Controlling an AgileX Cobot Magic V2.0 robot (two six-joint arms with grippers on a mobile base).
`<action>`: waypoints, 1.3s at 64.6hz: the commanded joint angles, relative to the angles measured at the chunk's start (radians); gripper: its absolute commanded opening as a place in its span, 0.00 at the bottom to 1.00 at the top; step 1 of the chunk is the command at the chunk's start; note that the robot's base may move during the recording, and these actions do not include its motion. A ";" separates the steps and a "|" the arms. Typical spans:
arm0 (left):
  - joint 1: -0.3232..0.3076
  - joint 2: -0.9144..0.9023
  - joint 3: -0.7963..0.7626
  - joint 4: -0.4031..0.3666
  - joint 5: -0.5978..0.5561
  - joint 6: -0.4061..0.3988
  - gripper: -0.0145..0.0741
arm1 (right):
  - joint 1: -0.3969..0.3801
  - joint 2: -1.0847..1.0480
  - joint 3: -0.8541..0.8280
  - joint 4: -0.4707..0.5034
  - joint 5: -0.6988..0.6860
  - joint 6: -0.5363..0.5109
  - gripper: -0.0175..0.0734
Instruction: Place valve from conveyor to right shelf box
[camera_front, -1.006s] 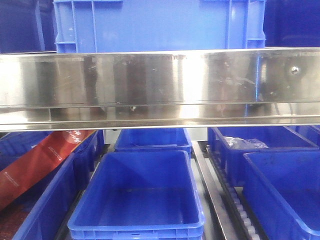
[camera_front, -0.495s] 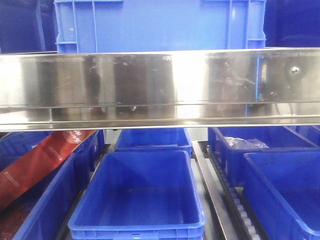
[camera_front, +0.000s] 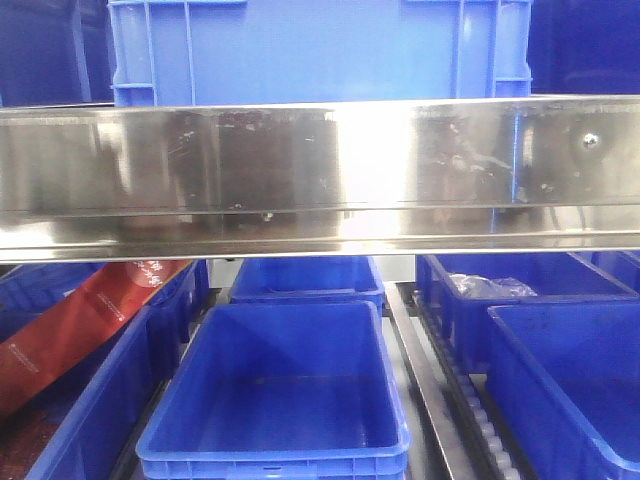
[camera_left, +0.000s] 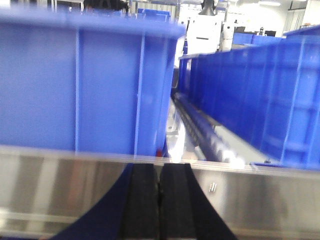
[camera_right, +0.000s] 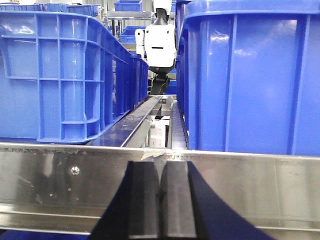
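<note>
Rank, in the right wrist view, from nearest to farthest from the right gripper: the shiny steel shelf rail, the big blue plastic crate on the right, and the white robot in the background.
1. Shiny steel shelf rail: directly beyond the shut right gripper, spanning the view.
2. Big blue plastic crate: just behind the rail, to the right.
3. White robot: far down the aisle between the crates, top centre.

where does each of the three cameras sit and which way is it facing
Front view: facing the shiny steel shelf rail, open blue plastic bins below; no robot parts show.
Left wrist: behind the shut left gripper, facing the rail and blue crates beyond.
Right wrist: behind the shut right gripper, looking between two blue crates.
Both wrist views share the rail.
</note>
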 joint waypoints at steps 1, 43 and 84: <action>0.004 -0.019 0.067 0.007 -0.076 -0.010 0.04 | -0.005 -0.004 0.001 0.003 -0.010 -0.001 0.01; -0.048 -0.019 0.104 0.022 -0.159 0.113 0.04 | -0.005 -0.004 0.001 0.003 -0.012 -0.001 0.01; -0.042 -0.019 0.104 0.022 -0.159 0.112 0.04 | -0.005 -0.004 0.001 0.003 -0.012 -0.001 0.01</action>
